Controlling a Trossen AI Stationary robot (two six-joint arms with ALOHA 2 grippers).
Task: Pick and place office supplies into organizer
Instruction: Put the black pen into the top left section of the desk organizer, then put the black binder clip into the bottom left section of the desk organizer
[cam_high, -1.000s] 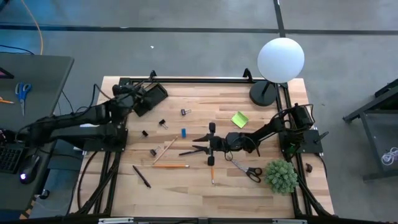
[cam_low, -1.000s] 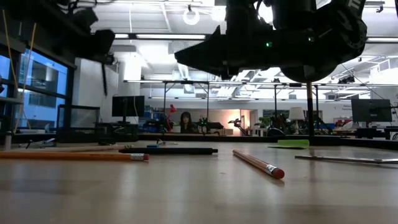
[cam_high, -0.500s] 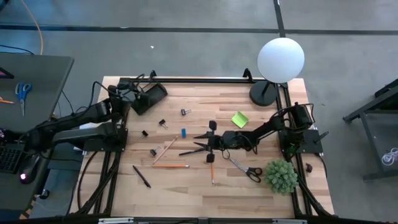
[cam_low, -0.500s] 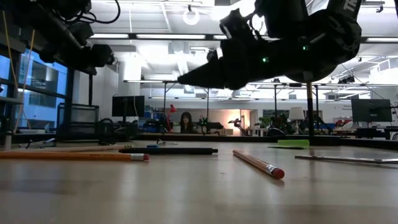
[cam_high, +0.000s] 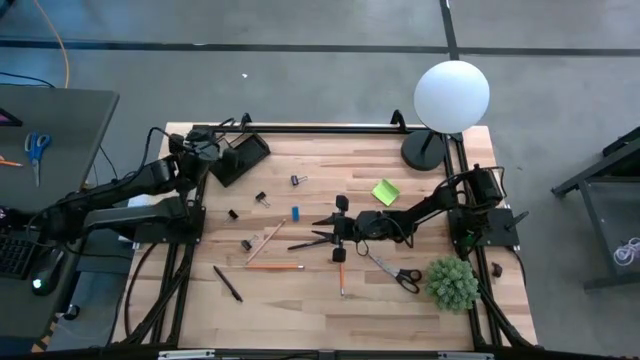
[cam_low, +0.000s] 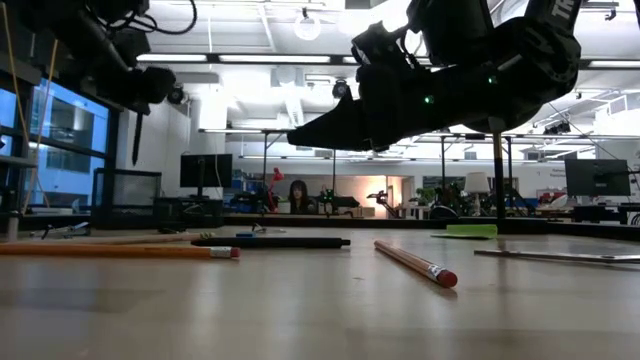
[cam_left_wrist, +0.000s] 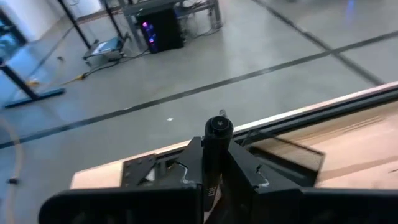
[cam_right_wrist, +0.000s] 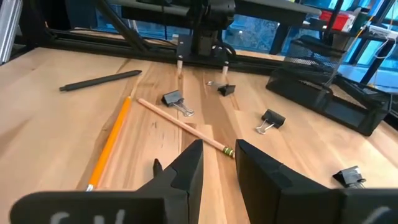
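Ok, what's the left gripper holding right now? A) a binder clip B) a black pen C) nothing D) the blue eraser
B: in the left wrist view the left gripper is shut on a black pen that stands up between its fingers.

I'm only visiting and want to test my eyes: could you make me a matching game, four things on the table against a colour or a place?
Things:
1. pad
2. eraser
3. scissors
4. organizer

Colour or place:
a. beside the plant
b. blue
c. lime green
d. in a left corner of the table

Pairs: 1-c, 2-b, 3-a, 4-d.
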